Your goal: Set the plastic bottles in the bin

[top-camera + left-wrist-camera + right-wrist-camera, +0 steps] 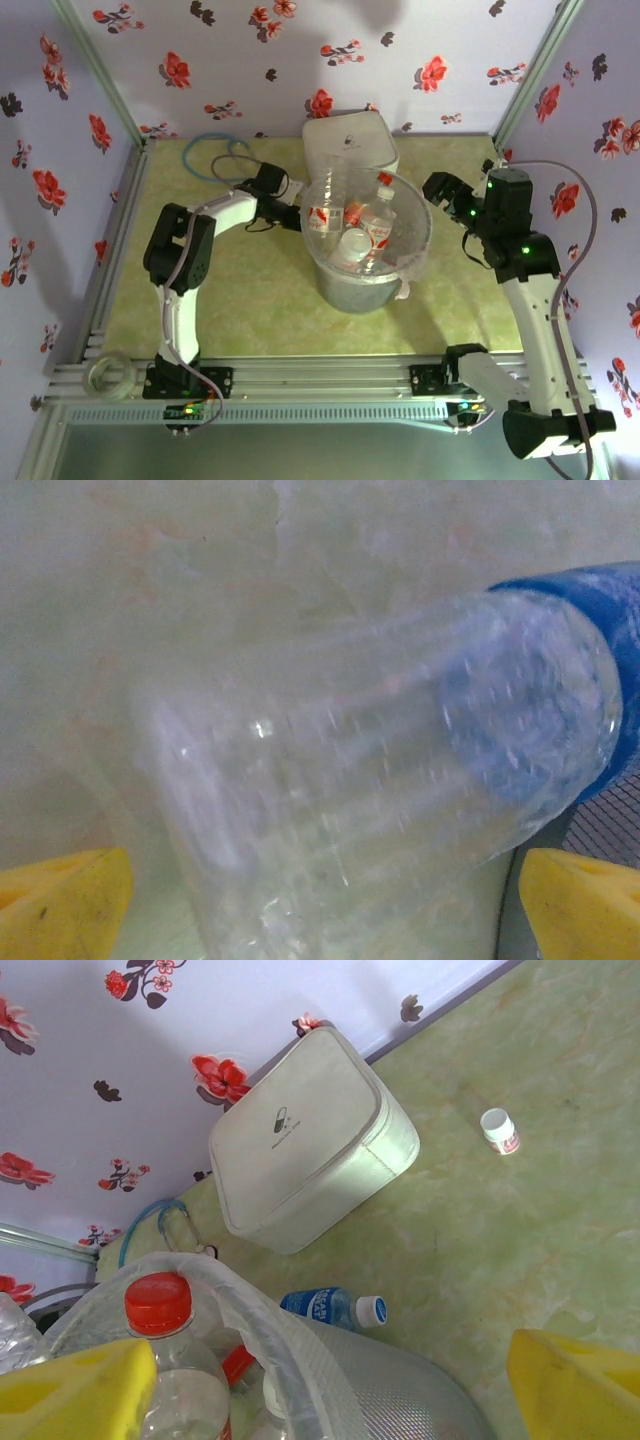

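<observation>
The bin [365, 285] stands mid-table, a grey bucket lined with a clear bag, holding several plastic bottles [380, 225] with red-and-white labels. My left gripper [298, 215] is at the bin's left rim. In the left wrist view a blurred clear bottle with a blue label [400, 770] lies between its yellow fingers [60, 900], which stand wide apart and open. My right gripper [445, 195] hovers open by the bin's right rim [260, 1330], to the right of a red-capped bottle [160, 1305]. A blue-labelled bottle [335, 1307] lies on the table behind the bin.
A white rounded-square box [350, 140] sits right behind the bin. A tiny white cap-like piece [500, 1130] lies on the table to the box's right. A blue cord loop [215, 150] lies at the back left. A tape roll [108, 372] rests on the front frame.
</observation>
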Robot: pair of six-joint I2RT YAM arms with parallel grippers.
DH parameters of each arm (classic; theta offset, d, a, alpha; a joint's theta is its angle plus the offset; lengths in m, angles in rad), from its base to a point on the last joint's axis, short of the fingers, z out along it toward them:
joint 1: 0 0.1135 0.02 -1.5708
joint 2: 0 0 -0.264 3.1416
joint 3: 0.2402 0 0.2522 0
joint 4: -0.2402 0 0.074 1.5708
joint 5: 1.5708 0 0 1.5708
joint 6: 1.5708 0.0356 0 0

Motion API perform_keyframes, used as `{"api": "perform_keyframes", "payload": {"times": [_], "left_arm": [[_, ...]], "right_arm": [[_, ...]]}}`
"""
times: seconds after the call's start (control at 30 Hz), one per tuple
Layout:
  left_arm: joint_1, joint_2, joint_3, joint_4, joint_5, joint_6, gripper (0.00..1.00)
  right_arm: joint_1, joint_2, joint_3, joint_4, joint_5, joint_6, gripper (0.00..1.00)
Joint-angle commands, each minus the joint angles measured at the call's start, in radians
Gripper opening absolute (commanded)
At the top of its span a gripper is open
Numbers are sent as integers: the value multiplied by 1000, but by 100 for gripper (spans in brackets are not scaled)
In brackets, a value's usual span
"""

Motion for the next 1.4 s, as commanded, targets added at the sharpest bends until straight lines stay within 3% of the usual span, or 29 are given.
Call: {"api": "perform_keyframes", "payload": {"times": [0.0, 0.3, 0.6, 0.7, 0.97, 1.27, 1.37], "left_arm": [[-6, 41, 44, -21, 16, -7, 100], [32, 13, -47, 207, 29, -321, 92], [30, -9, -217, 696, -11, -821, 98], [13, 32, -187, 778, -18, -936, 100], [-36, 141, -50, 681, -91, -1072, 99], [-35, 186, -26, 669, -123, -1112, 71], [-27, 164, -45, 674, -136, -1105, 66]], "right_arm": [[-11, 2, -18, 4, -20, 21, 92], [-21, -3, -37, 2, -22, 22, 92], [-23, 0, -53, 14, -22, 29, 92], [-23, -1, -60, 18, -21, 33, 92], [-25, -8, -71, 12, -6, 27, 92], [-30, -16, -78, 18, 6, 23, 92], [-32, -19, -78, 13, 9, 19, 92]]}}
